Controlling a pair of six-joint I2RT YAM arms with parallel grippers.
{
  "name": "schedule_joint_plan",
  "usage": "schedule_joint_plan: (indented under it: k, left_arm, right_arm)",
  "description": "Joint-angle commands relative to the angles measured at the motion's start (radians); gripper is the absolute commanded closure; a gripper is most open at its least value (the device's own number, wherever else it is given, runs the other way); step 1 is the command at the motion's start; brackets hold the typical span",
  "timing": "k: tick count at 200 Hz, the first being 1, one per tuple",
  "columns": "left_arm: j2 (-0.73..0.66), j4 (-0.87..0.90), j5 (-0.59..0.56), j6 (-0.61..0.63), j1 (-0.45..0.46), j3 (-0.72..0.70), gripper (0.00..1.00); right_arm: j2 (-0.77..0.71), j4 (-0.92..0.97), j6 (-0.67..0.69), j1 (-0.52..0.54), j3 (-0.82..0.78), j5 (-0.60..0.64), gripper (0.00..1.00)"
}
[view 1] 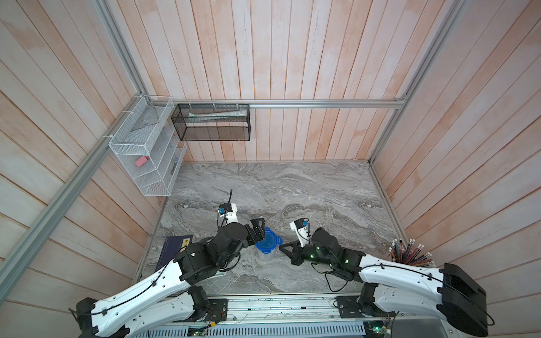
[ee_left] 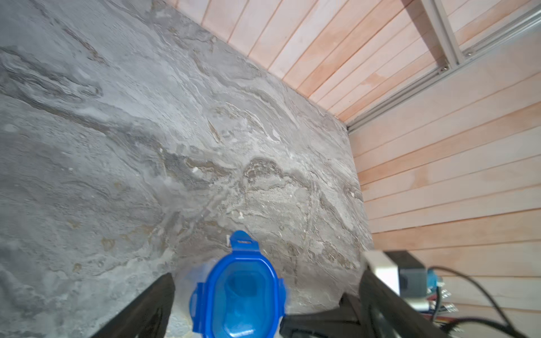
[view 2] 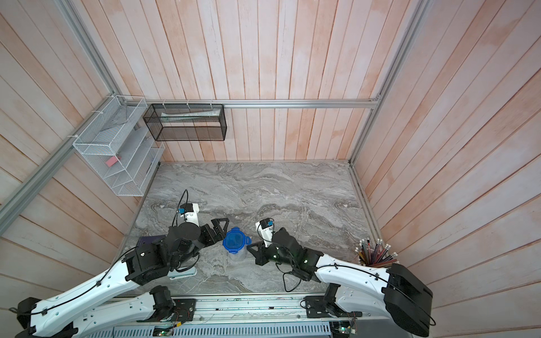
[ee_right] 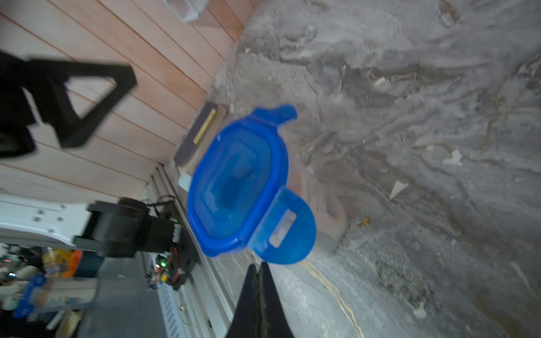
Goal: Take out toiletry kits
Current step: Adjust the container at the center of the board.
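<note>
Lid [view 1: 266, 240] on jar [view 1: 267, 257], right gripper [view 1: 281, 247] alongside

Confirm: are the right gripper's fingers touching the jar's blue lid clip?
Cannot tell. In the right wrist view the right gripper, fingers shut, ends right at the lid clip, but blur hides any gap; the top views are too coarse.

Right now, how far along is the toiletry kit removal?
Done: nothing out; no kit items show on the table. In hand: unclipping the blue lid of the jar, one flap flipped out by the shut right tool; open left tool flanks the jar. Left: remaining clips, lid off, items out.
</note>
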State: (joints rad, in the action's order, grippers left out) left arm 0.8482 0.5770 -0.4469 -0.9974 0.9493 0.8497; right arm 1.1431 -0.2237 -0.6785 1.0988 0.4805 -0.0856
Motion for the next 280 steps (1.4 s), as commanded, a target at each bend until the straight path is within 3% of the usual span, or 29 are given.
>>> schedule_joint_plan:
  k: [1, 39, 88, 133, 162, 198, 280]
  left_arm:
    - [-0.02, 0.043, -0.014, 0.077, -0.073, -0.012, 0.0]
    - [-0.042, 0.001, 0.056, 0.088, -0.171, -0.068, 0.0]
    - [-0.015, -0.116, 0.159, 0.115, -0.283, -0.154, 0.0]
    - [0.112, -0.276, 0.275, 0.122, -0.326, -0.215, 0.0]
    - [0.117, -0.305, 0.289, 0.114, -0.327, -0.239, 0.0]
    - [0.09, -0.268, 0.28, 0.104, -0.327, -0.234, 0.0]
    - [0.025, -0.239, 0.313, 0.042, -0.326, -0.3, 0.0]
  right_arm:
    - [0.108, 0.11, 0.111, 0.102, 0.044, 0.267, 1.0]
    - [0.358, 0.121, 0.228, 0.214, 0.165, 0.404, 1.0]
    - [0.477, -0.135, 0.281, 0.222, 0.151, 0.508, 1.0]
    - [0.479, -0.213, 0.258, 0.157, 0.106, 0.445, 1.0]
    - [0.474, -0.244, 0.307, 0.109, 0.121, 0.439, 1.0]
    - [0.497, -0.327, 0.364, 0.02, 0.163, 0.347, 1.0]
    - [0.659, -0.185, 0.401, -0.063, 0.466, 0.192, 1.0]
